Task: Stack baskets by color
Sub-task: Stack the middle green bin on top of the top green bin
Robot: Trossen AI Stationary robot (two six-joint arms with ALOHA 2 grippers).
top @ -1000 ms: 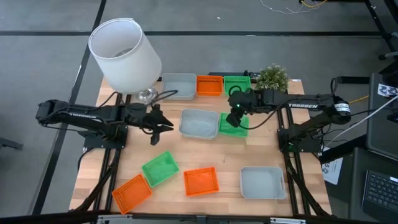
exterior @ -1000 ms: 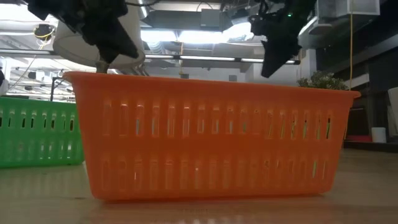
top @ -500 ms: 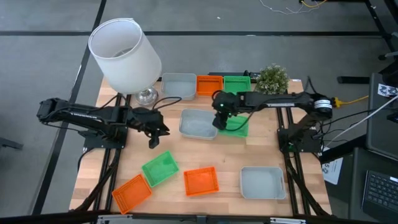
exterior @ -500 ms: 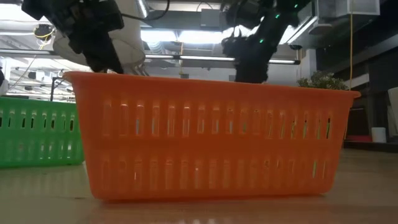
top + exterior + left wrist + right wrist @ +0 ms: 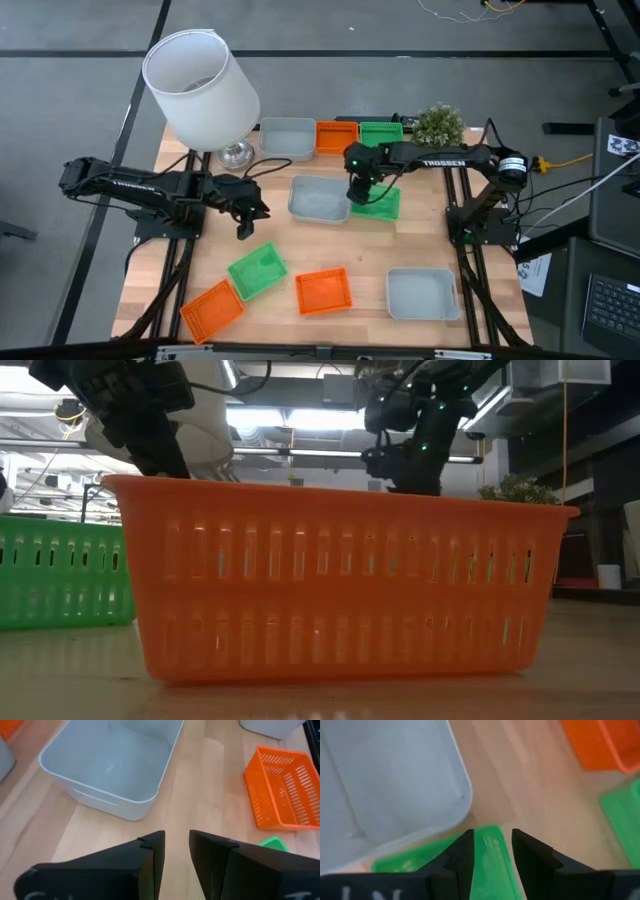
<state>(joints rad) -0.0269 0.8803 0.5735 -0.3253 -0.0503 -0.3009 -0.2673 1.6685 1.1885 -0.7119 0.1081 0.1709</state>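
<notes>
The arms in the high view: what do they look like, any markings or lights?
Both are dark, slim, jointed arms. The right arm carries white lettering along its link and a small green light near its hand. The left arm has fainter white lettering; black cables trail by its hand.

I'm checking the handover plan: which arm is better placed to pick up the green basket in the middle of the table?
The right. Its gripper hangs right over the middle green basket, jaws apart astride its rim. The left gripper waits beyond the grey basket, empty.
</notes>
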